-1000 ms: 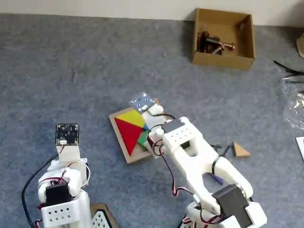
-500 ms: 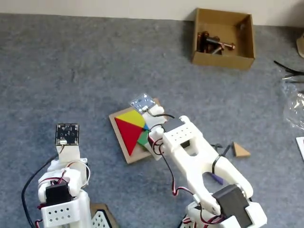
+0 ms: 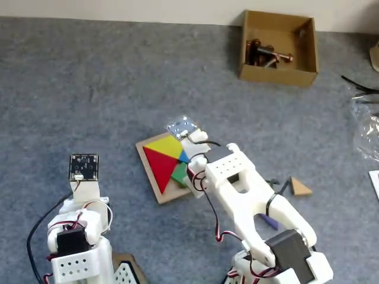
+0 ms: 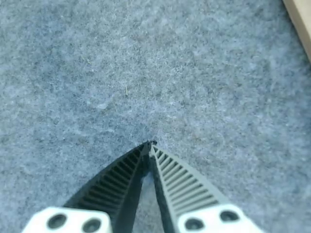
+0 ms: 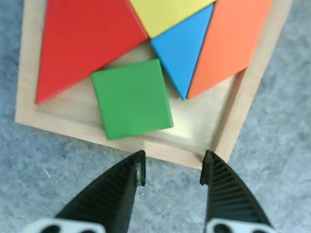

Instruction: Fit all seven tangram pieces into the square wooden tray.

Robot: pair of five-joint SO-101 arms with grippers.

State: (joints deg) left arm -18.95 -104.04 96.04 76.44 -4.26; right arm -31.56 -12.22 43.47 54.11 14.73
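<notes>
Grey carpet (image 3: 89,89) is covering the table. The right arm (image 3: 249,195) is stretching out over the square wooden tray (image 5: 243,107), which is lying at the table's middle. The right gripper (image 5: 172,167) is hovering with its jaws apart, just off the tray's near-right rim. The left gripper (image 4: 149,144) is hanging closed and empty over bare carpet at the near left.

Inside the tray, a red triangle (image 5: 82,43), yellow triangle (image 5: 167,12), orange piece (image 5: 233,43), tilted green square (image 5: 131,99) and blue triangle (image 5: 184,53) are lying together. A tan triangle (image 3: 299,187) and a purple piece (image 3: 270,222) are lying loose to the right.
</notes>
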